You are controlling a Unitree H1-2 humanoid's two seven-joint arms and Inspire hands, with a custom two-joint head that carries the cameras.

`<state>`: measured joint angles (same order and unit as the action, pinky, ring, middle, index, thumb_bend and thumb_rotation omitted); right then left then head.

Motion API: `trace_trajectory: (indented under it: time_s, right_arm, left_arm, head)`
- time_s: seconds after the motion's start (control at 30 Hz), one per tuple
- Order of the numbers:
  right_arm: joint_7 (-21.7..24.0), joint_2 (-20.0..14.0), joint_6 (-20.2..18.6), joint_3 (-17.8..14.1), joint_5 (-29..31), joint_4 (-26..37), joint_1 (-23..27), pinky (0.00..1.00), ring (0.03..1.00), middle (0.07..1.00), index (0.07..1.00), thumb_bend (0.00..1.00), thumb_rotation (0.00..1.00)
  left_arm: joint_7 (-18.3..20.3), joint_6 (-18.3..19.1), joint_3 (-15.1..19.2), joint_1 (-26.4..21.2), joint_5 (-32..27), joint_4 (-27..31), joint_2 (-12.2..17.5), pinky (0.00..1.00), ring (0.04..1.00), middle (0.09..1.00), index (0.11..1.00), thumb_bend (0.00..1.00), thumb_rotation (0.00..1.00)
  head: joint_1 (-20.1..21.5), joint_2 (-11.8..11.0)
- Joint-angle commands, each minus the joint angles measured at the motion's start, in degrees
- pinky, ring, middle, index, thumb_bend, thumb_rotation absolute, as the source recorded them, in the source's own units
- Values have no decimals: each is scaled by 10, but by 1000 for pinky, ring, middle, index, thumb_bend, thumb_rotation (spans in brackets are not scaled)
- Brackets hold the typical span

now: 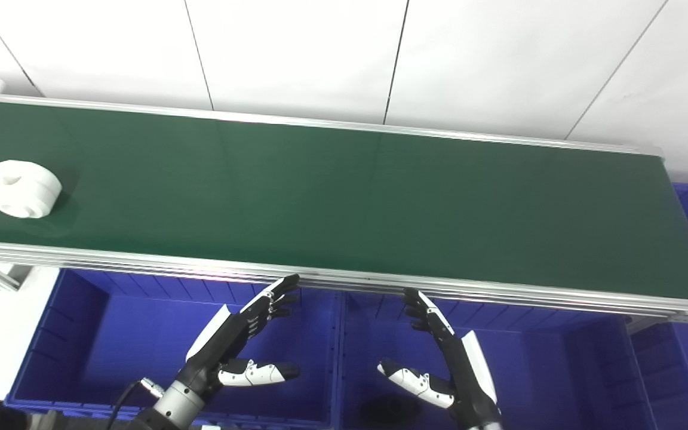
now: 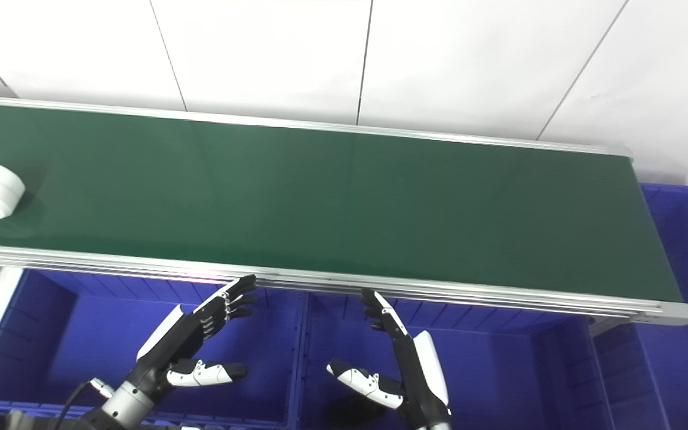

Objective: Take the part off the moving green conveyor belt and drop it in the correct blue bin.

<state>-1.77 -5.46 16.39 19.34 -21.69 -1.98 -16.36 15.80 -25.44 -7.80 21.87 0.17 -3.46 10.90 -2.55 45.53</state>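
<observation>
White ring-shaped plastic part (image 1: 21, 189) is shown at the far left of the green conveyor belt (image 1: 344, 197), while the left hand (image 1: 242, 346) and right hand (image 1: 439, 364) are held open and empty over the blue bins (image 1: 81, 334); a mistimed reach could let it pass.

We can read no text, label, brand, number or sign anywhere in either view; every surface we see is plain and unmarked.
</observation>
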Motion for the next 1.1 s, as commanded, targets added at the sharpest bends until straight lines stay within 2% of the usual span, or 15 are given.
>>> trace_trajectory:
  time_s: [0.0, 0.27, 0.37, 0.43, 0.5, 0.53, 0.57, 0.6, 0.9, 1.07]
  right_arm:
    - [-4, 6, 34, 2, 4, 16, 3, 791, 846, 875, 906, 697, 580]
    - [-3, 8, 29, 1, 4, 19, 1, 792, 847, 876, 907, 700, 580]
    - [-5, 3, 41, -2, 7, 12, 2, 787, 844, 874, 906, 697, 585]
    - [-2, -4, 50, -6, 18, 6, 1, 781, 843, 874, 904, 698, 592]
    - [3, -10, 61, -9, 33, 0, 0, 794, 856, 882, 910, 679, 568]
    - [4, -13, 68, -11, 38, -5, 0, 802, 859, 882, 910, 674, 561]
    - [4, -16, 73, -11, 41, -8, 0, 813, 864, 885, 912, 662, 556]
    - [4, -19, 78, -13, 41, -12, 0, 814, 865, 885, 912, 660, 556]
    - [-11, -24, 105, -13, 36, -35, 4, 783, 846, 867, 893, 620, 484]
    - [-21, -32, 105, -3, 33, -48, 6, 781, 839, 862, 888, 623, 483]
  left_arm:
    - [2, -15, 2, 1, -7, 12, 6, 864, 911, 952, 940, 725, 445]
    - [6, -15, 3, 1, -11, 13, 5, 862, 909, 951, 939, 713, 424]
    - [-1, -15, -1, 3, -4, 12, 0, 856, 906, 952, 941, 717, 434]
    - [-8, -15, -6, 6, 4, 12, -6, 836, 899, 944, 929, 760, 461]
    - [-17, -15, -16, 6, 15, 10, -9, 827, 894, 941, 921, 762, 465]
    - [-24, -15, -22, 3, 21, 7, -11, 831, 895, 943, 920, 758, 462]
    - [-32, -15, -28, 1, 25, 4, -12, 836, 894, 944, 921, 750, 456]
    - [-41, -15, -36, -1, 30, 0, -12, 837, 894, 944, 922, 748, 455]
    - [-109, -15, -85, -4, 59, -8, 3, 821, 896, 946, 921, 756, 467]
    - [-138, -15, -108, -7, 57, -12, 12, 821, 897, 941, 913, 760, 444]
  head:
    - [-1, 1]
    - [-5, -2]
    - [-67, -21]
    - [-108, -37]
    - [-138, -51]
    - [-159, -66]
    - [-162, -68]
    - [-175, -80]
    - [-183, -117]
    - [-169, -149]
